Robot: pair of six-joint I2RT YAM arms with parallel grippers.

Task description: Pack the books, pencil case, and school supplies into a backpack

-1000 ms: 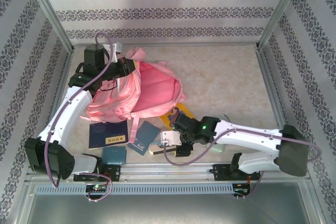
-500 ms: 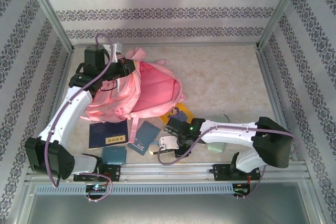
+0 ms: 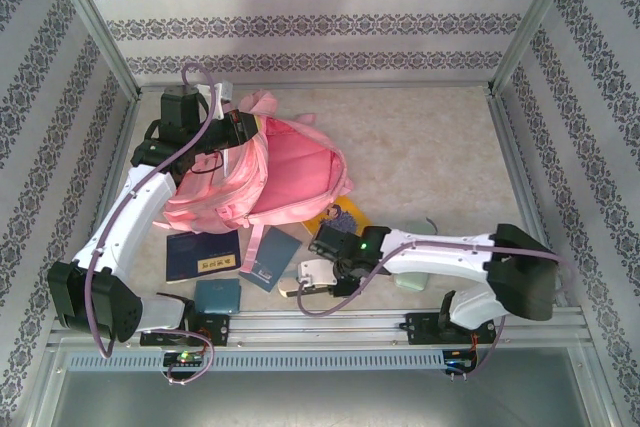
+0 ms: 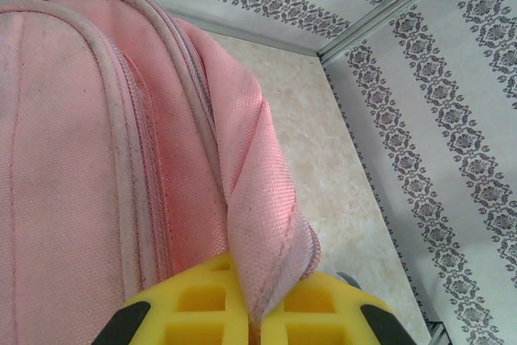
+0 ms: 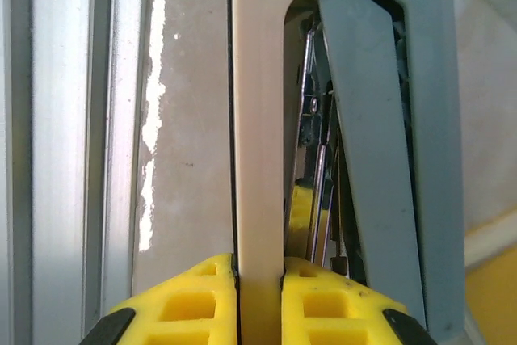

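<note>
Close to the front rail (image 5: pixel 65 119), the right gripper (image 5: pixel 258 280) pinches the stapler (image 5: pixel 257 119) by its beige base, fingers almost together. A second ago those fingers were wide apart. The right arm lies low, reaching left. Farther back, the left gripper (image 4: pixel 260 305) stays tight on the edge of the pink backpack (image 4: pixel 81 159), its arm stretched far up the table.

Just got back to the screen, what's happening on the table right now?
The left gripper is pinching a fold of the pink backpack, holding its main pocket open. The right gripper is clamped on the beige base of the stapler at the near edge of the table. A navy book, a teal book and the pencil case lie on the table, not yet packed.
</note>
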